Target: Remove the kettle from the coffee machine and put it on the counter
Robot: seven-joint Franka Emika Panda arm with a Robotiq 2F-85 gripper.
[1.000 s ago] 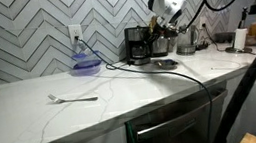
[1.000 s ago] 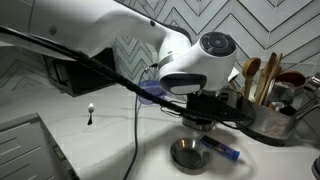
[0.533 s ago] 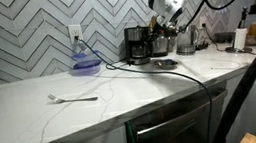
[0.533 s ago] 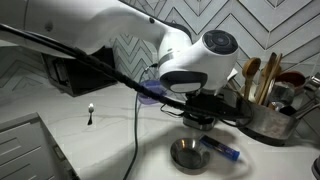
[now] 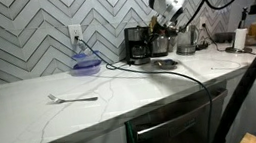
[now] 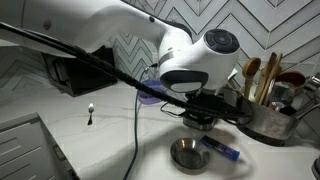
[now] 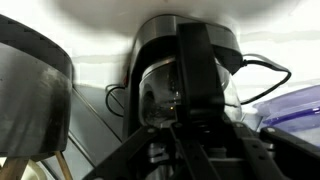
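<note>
The coffee machine (image 5: 135,36) stands at the back of the white counter (image 5: 44,119), against the tiled wall. The kettle (image 5: 138,52) sits in its bay. In the wrist view the machine's silver-and-black base (image 7: 165,30) arches around the glass kettle (image 7: 157,97), and the kettle's dark handle runs down the middle. My gripper (image 7: 192,118) is shut on that handle, with the linkages drawn in on both sides. In both exterior views the gripper (image 5: 158,37) (image 6: 202,108) hangs below the white wrist, right at the machine's front. The wrist hides the kettle in one of them.
A fork (image 5: 74,97) lies mid-counter and a purple bowl (image 5: 86,62) sits by the wall outlet. A silver bowl (image 6: 187,153) and a blue pen (image 6: 222,150) lie in front of the machine. A utensil holder (image 6: 268,112) with wooden spoons stands beside it. A black cable (image 5: 185,79) crosses the counter.
The white wrist has shifted very slightly in an exterior view. The kettle, the coffee machine and everything else on the counter stay where they were.
</note>
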